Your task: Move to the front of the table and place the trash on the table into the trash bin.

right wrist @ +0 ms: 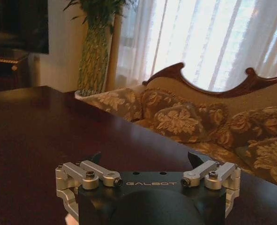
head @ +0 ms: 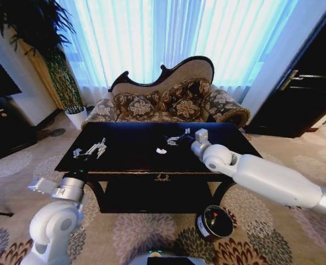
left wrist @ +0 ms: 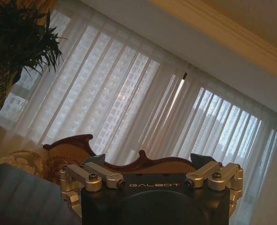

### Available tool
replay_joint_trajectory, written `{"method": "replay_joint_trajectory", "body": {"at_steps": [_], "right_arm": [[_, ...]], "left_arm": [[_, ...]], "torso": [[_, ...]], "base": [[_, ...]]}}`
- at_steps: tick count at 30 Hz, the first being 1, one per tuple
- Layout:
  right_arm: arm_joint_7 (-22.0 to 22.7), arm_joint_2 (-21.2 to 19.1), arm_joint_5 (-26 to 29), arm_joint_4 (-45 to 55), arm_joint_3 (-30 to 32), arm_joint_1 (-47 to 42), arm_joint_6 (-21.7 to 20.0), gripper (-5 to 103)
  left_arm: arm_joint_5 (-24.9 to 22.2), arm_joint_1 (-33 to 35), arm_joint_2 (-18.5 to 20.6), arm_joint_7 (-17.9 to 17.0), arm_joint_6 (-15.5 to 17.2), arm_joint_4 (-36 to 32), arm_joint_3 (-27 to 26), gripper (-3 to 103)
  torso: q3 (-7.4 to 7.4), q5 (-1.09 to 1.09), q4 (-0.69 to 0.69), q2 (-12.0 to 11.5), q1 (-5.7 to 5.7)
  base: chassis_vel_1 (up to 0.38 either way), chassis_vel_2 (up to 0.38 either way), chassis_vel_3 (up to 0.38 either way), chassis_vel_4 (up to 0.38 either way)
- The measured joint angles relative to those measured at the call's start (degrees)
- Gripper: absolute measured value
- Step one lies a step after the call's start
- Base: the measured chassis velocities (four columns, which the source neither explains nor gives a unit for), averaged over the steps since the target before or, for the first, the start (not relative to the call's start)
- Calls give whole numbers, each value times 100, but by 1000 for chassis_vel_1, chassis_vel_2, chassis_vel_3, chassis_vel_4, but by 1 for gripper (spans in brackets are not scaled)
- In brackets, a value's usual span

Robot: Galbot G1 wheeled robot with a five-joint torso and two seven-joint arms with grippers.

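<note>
close below your head camera the left arm's white elbow rises at the counter's (head: 124, 165) near left corner, and its left end effector (left wrist: 147, 161) stands with its fingers spread wide, nothing between them, tilted up toward the curtains and the sofa's (head: 163, 102) carved back. just right of you on the floor sits the trash bin (head: 214, 222), dark and round, beside the counter's front right leg. your right arm reaches across the counter from the right; the right end effector (right wrist: 144, 159) hangs low over the dark top, fingers parted and holding nothing. one white paper wad (head: 161, 150) lies on the glossy top near the middle, just left of the right arm's wrist. you see the silver fingers of both end effectors over the polished top. a potted plant (head: 69, 88) stands left of the sofa.
</note>
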Motion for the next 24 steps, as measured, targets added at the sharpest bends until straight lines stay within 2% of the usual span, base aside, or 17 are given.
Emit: {"method": "replay_joint_trajectory", "body": {"at_steps": [2,3,8,17,24], "right_arm": [[53,79,237,11,-27,87,-285,100],[53,79,237,11,-27,87,-285,100],[272,180,768,28,-25,171,-1061,100],[285,238,759,46,-37,-55,-1222,100],[351,312,995,75,-41,-147,-1301,100]], "left_arm": [[10,10,-3,2,-6,7,-1,100],[10,10,-3,2,-6,7,-1,100],[17,66,21,8,-51,-30,-64,100],[30,56,20,11,-68,-36,-69,100],[52,95,28,16,-75,-40,-88,100]], "torso": [[0,0,1,0,1],[0,0,1,0,1],[0,2,-1,0,0],[0,2,-1,1,1],[0,1,-1,1,0]], "base": [[0,0,0,0],[0,0,0,0],[0,0,0,0],[0,0,0,0],[0,0,0,0]]}}
